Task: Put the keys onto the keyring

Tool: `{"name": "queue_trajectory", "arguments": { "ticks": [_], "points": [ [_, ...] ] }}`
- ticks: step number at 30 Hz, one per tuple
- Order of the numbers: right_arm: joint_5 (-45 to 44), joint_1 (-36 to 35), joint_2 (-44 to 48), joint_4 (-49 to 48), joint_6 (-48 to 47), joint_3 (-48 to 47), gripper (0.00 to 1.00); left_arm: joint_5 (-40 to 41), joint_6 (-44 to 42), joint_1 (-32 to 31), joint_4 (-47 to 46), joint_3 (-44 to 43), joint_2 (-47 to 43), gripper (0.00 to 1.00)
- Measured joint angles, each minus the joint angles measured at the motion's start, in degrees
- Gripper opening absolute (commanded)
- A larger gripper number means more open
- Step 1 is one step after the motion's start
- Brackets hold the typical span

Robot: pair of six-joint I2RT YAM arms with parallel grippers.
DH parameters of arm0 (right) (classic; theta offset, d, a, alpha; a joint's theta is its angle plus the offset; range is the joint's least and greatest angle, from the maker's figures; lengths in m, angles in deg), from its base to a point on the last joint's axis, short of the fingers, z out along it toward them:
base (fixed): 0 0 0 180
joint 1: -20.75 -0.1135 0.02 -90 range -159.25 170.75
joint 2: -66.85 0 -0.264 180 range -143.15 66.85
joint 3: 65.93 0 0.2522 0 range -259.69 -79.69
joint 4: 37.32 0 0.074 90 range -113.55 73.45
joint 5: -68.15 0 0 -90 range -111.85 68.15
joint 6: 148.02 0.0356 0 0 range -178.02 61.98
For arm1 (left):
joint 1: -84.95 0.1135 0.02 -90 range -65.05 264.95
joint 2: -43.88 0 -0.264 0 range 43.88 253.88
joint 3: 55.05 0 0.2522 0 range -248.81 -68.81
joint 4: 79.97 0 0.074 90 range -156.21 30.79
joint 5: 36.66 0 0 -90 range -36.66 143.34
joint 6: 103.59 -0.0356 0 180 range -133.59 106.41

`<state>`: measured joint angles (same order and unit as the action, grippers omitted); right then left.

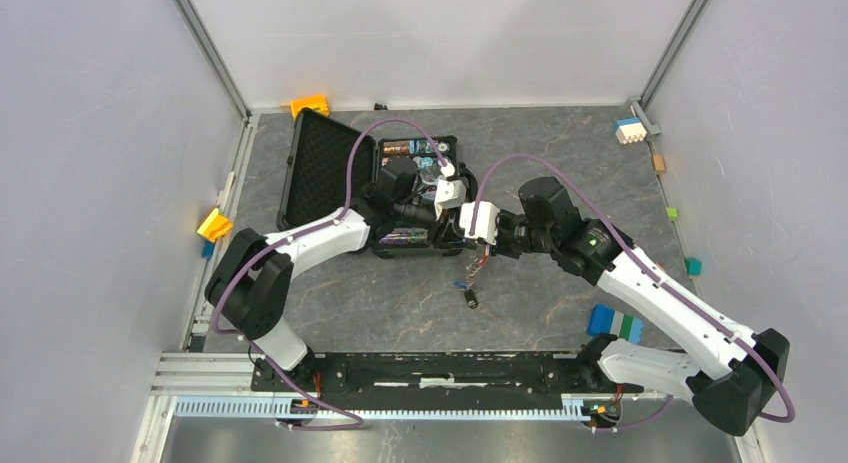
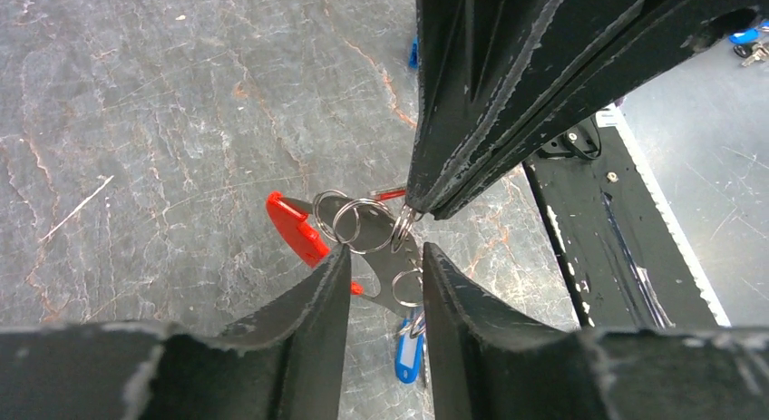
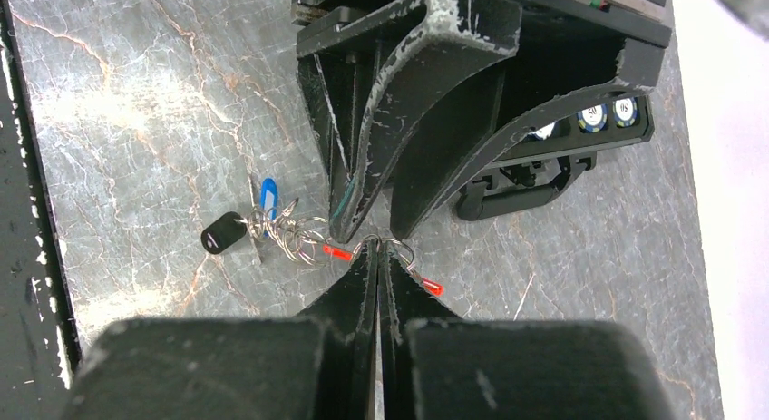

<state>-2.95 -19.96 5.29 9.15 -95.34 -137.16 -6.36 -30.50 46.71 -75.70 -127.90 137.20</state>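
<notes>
Grey marbled tabletop (image 1: 330, 303), white walls on three sides. Contents, near to far:

1. Arms, two: left arm (image 1: 300, 243) and right arm (image 1: 660, 293), bases on one black rail (image 1: 440, 368) at the near edge.
2. Block (image 1: 614, 324), one, blue, green and white, beside the right arm.
3. Black fob (image 3: 220, 234), one, and blue-headed key (image 3: 267, 198), one, bunched with several silvery rings near mid-table. Resting or dangling: cannot tell.
4. Keyring (image 2: 358, 225), one: linked thin rings with one long red tag (image 2: 295, 228), between the two grippers.
5. Right gripper (image 3: 378, 248): jaws pressed together, pinching one ring of the keyring.
6. Left gripper (image 2: 384, 252): jaws spread, one finger on either side of the keyring, tips facing the right gripper's.
7. Case (image 1: 320, 168), one, black, lid open, beyond both grippers.
</notes>
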Motion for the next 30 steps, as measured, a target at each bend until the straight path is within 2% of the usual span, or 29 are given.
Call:
{"name": "queue_trajectory", "arguments": {
  "ticks": [9, 22, 30],
  "points": [
    [0.3, 0.3, 0.0, 0.3, 0.0, 0.0, 0.0, -0.8, 0.0, -0.5, 0.0, -0.7, 0.1, 0.26],
    [0.3, 0.5, 0.0, 0.4, 0.2, 0.0, 0.0, -1.7, 0.0, -0.9, 0.0, -0.8, 0.1, 0.24],
    [0.3, 0.7, 0.0, 0.8, 0.2, 0.0, 0.0, -2.0, 0.0, -1.1, 0.0, -1.0, 0.8, 0.16]
  ]
}}
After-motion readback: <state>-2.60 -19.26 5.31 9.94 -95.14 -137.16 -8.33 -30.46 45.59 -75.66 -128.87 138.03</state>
